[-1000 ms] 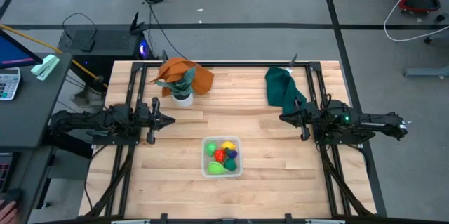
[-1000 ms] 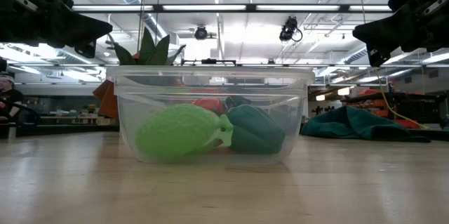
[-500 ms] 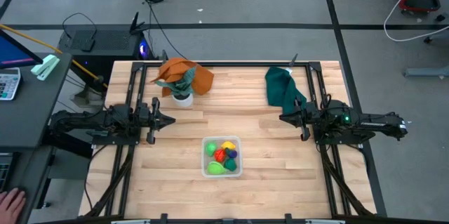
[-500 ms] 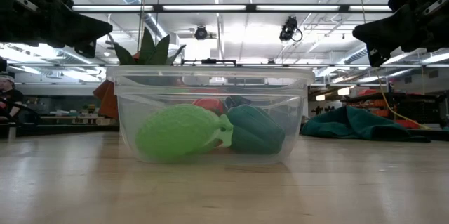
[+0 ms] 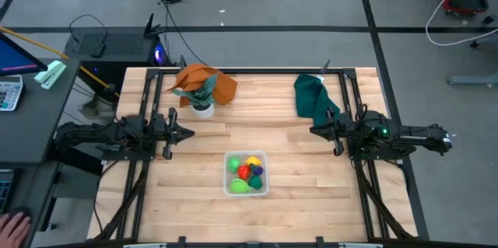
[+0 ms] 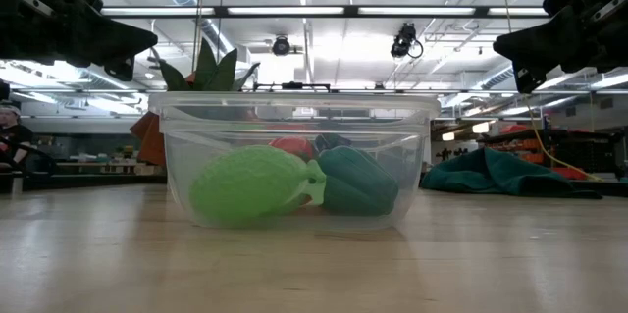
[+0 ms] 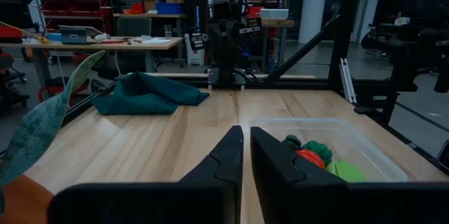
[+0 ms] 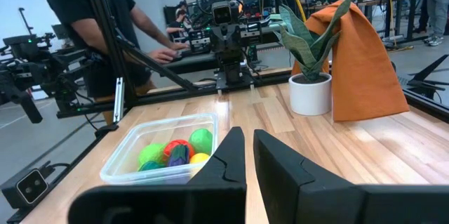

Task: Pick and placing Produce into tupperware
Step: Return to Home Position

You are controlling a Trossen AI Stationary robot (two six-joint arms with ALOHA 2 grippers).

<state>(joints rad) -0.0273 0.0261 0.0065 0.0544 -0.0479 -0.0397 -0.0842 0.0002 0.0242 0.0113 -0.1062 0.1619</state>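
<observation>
The tupperware (image 5: 247,173) is a clear, shallow square box standing on its base near the table's near edge, midway between both arms. Inside it lie the produce pieces: a light green one (image 6: 250,183), a dark green one (image 6: 355,182), and red, yellow and purple ones (image 5: 250,170). The wrist views show the box as well (image 7: 330,147) (image 8: 160,145). My left gripper (image 5: 189,132) (image 7: 246,155) hovers shut over the table's left side. My right gripper (image 5: 313,130) (image 8: 249,155) hovers shut over the right side. Both point at each other, clear of the box.
A small white pot with a plant (image 5: 203,102) stands toward the far left, with an orange cloth (image 5: 204,83) behind it. A dark green cloth (image 5: 313,96) lies at the far right. A person (image 8: 105,27) stands beyond the table's left side. Bare wood lies between the arms.
</observation>
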